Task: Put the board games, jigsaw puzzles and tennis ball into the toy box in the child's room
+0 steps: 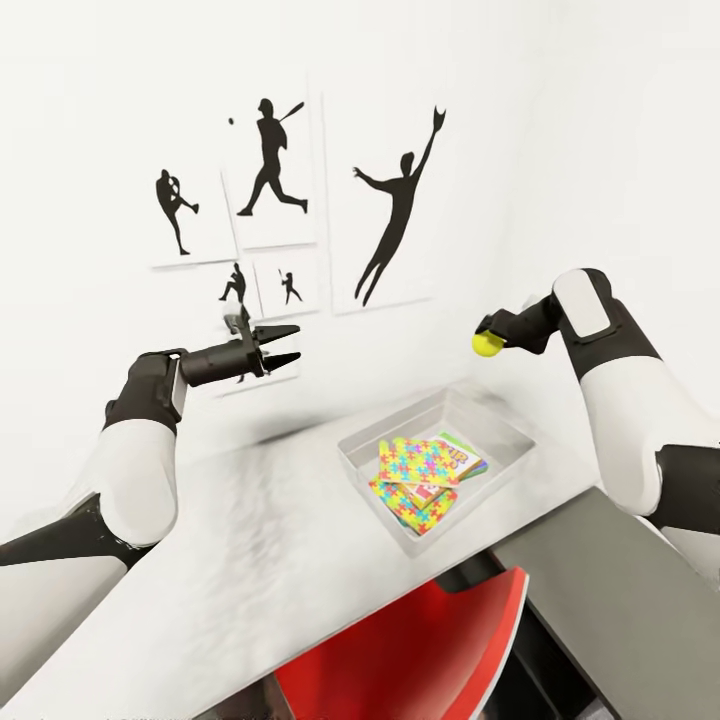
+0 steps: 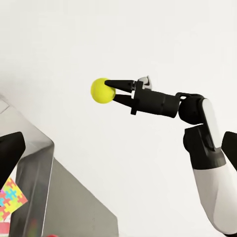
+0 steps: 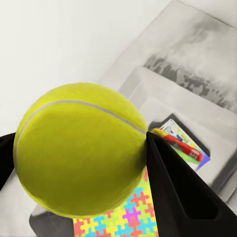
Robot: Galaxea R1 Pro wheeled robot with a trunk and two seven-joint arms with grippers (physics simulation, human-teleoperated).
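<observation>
My right gripper (image 1: 491,338) is shut on the yellow-green tennis ball (image 1: 486,346), holding it in the air above and slightly beyond the toy box (image 1: 360,470), a light grey tray on the table (image 1: 250,560). The left wrist view shows the tennis ball (image 2: 103,91) pinched at the tips of the right gripper (image 2: 114,91). In the right wrist view the tennis ball (image 3: 81,150) sits between dark fingers (image 3: 182,192). Inside the box lie two jigsaw puzzles (image 1: 415,462) over printed board games (image 1: 463,455). My left gripper (image 1: 296,343) hovers open to the left of the box.
A red chair (image 1: 420,640) is tucked under the table's front edge. The dark grey side unit (image 1: 610,580) joins the table on the right. Framed baseball silhouettes (image 1: 270,160) hang on the white wall behind.
</observation>
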